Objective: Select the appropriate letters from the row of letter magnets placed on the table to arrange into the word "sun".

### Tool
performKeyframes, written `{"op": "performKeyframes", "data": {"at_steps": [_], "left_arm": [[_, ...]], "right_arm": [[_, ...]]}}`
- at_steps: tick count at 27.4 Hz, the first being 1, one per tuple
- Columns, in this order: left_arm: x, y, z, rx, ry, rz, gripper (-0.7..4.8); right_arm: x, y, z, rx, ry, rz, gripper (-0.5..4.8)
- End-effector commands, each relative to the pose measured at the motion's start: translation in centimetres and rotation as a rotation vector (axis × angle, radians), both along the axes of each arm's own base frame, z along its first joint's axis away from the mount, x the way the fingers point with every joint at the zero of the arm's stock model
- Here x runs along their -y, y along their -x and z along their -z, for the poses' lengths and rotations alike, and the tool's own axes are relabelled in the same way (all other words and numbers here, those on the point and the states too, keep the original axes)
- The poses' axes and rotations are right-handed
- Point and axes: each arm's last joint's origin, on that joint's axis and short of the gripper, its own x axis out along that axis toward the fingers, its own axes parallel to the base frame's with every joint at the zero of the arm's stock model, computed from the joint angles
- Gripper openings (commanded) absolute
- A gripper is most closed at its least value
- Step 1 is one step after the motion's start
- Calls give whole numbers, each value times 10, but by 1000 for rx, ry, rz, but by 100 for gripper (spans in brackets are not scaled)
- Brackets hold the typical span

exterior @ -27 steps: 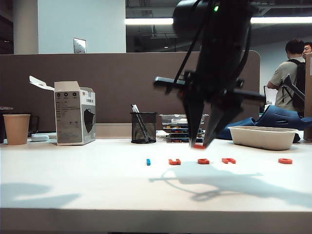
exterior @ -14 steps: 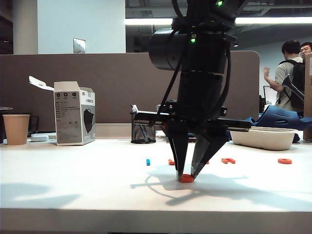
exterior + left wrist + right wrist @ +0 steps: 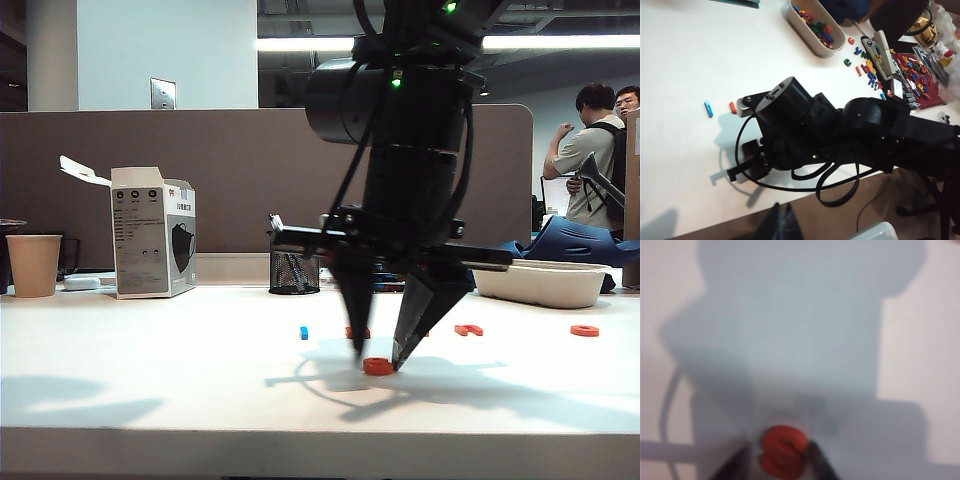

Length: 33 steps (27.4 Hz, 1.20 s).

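Right gripper (image 3: 378, 362) stands spread over the s (image 3: 379, 366), released on the table (image 3: 150, 380) at 6 o'clock of the row (image 3: 470, 329), starting the word. Left gripper shut.

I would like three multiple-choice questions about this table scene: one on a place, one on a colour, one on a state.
1. Where does the orange-red plastic letter s lie?
A. in the white tray
B. on the white table, in front of the row of letter magnets
C. beside the paper cup

2. What colour is the small piece at the row's left end?
A. green
B. blue
C. yellow

3. How does the right gripper stand?
A. shut, lifting the s
B. open, jaws apart around the lying s
C. high above the table

Key: 1 B, the s lies nearer the camera than the row. 2 B, the piece is plainly blue. 3 B, the wrist view shows the s flat between the spread jaws. The left gripper shows only as a dark blur in its own wrist view, its jaws shut.
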Motion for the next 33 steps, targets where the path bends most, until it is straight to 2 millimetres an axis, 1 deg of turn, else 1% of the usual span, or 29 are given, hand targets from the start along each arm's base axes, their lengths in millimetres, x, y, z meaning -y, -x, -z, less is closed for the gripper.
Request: {"op": "performKeyframes", "data": {"at_steps": [1,5,9,11,13,16,20,22,24,26,28,32,33], "left_arm": [[0,1,-2,4,10,4,-3],[0,1,-2,4,10,4,-3],[0,1,-2,3,11,5,-3],[0,1,-2,-2,14,16,-3],[0,1,-1,-8,16,26,-3],[0,1,-1,-8,17,26,-3],[0,1,-1,-8,17,26,-3],[0,1,-1,-8,17,26,-3],[0,1,-2,-8,17,26,-3],[0,1,-1,-8,17,26,-3],[0,1,-1,-8,17,26,-3],[0,1,-1,-8,17,26,-3],[0,1,-1,-8,17,26,-3]], "right_arm": [[3,5,14,-68,54,-1,237],[3,4,12,-66,53,0,243],[1,-1,2,-35,83,-3,244],[0,-6,-7,-13,91,-9,244],[-2,-15,-26,33,93,-14,244],[-7,-23,-44,81,67,-23,244],[-12,-31,-60,147,20,-31,244],[-15,-35,-62,181,-9,-27,244],[-13,-41,-63,205,-32,-12,244],[-12,-46,-59,218,-41,-2,244],[-8,-53,-57,218,-52,13,244],[0,-65,-47,200,-67,39,244],[-1,-67,-44,187,-76,35,244]]}}
